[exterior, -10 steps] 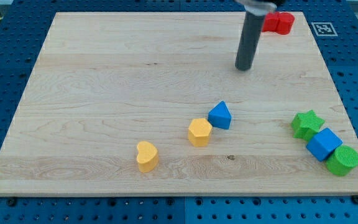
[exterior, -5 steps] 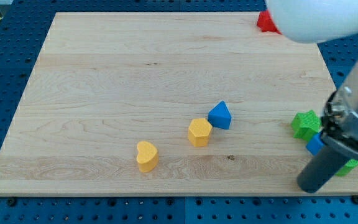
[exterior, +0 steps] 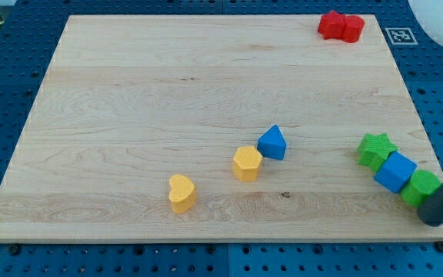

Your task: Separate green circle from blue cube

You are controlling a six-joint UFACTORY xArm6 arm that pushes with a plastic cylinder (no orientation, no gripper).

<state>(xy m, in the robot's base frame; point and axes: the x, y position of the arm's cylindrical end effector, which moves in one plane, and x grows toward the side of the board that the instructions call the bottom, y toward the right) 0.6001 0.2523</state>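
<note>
The green circle (exterior: 421, 185) lies at the board's lower right edge, touching the blue cube (exterior: 395, 171) on its upper left. A green star (exterior: 376, 149) touches the cube's other side, so the three form a diagonal row. My dark rod comes in from the right edge, and my tip (exterior: 438, 221) sits just below and right of the green circle, touching or nearly touching it and hiding part of it.
A blue triangle (exterior: 272, 142) and a yellow hexagon (exterior: 247, 163) sit together near the board's middle, with a yellow heart (exterior: 181, 192) to their lower left. Two red blocks (exterior: 341, 26) sit at the top right corner. The wooden board's right edge (exterior: 425, 131) is close.
My rod swept from the board's upper middle to the lower right, then right past the green circle. The green circle and blue cube shifted slightly up and to the left.
</note>
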